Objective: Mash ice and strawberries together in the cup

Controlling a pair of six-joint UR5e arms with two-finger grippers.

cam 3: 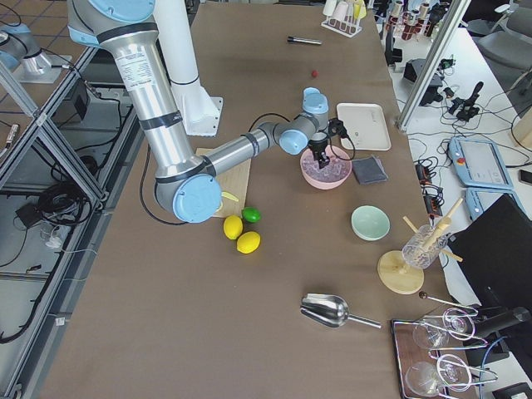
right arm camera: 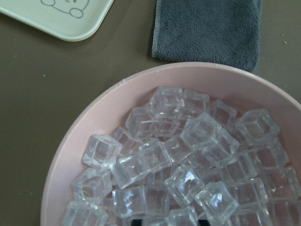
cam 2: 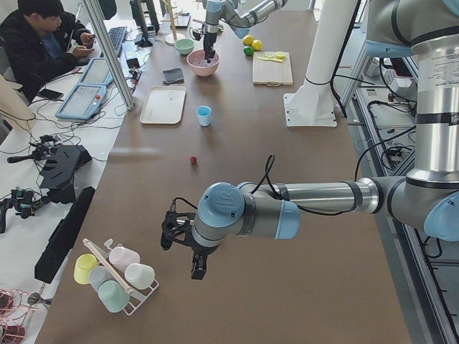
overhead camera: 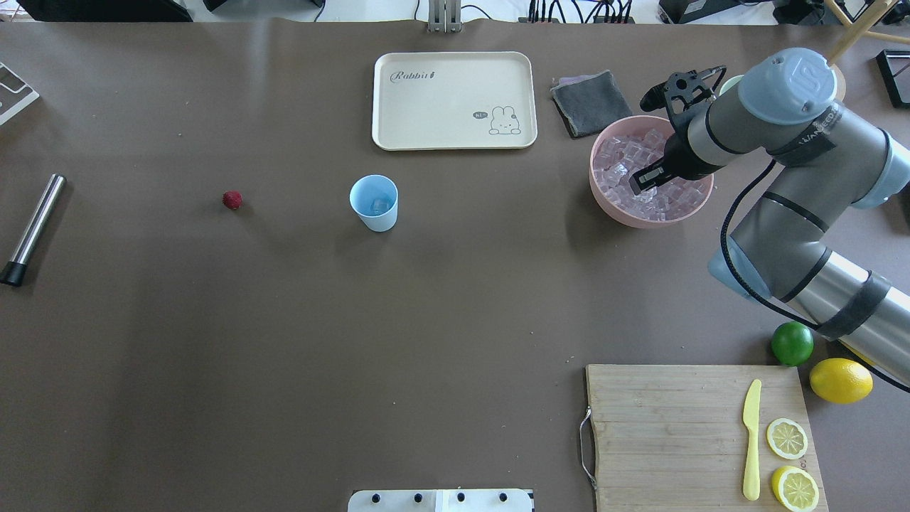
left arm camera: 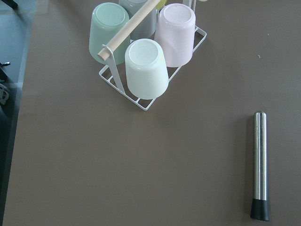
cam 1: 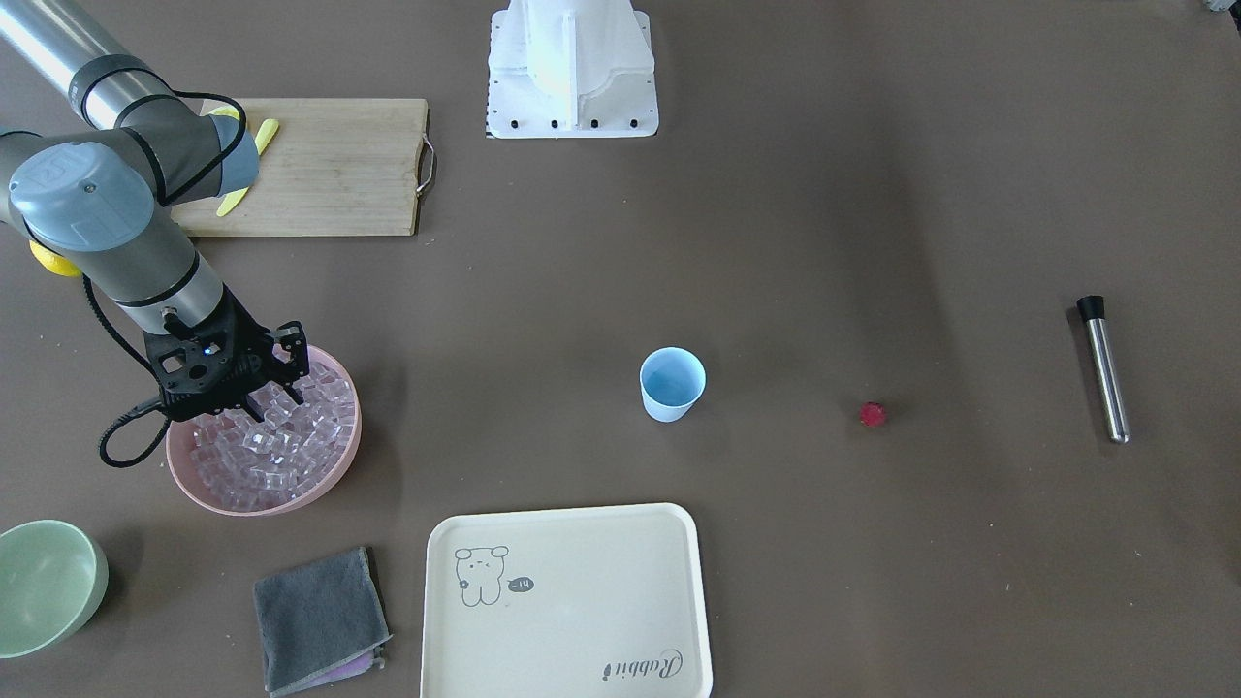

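The light-blue cup stands upright mid-table, also seen from overhead, with what looks like one clear cube inside. The red strawberry lies alone on the table, a short way from the cup. The ice fills a pink bowl. My right gripper reaches down into that bowl, also seen from overhead. Its dark fingertips stand apart at the bottom edge of the right wrist view, among the cubes. My left gripper hovers over the table's far left end. It is wide open.
A steel muddler lies beyond the strawberry, under my left wrist, beside a rack of upturned cups. A cream tray, grey cloth, pale green bowl, cutting board with knife and lemon slices, lime and lemon surround my right arm.
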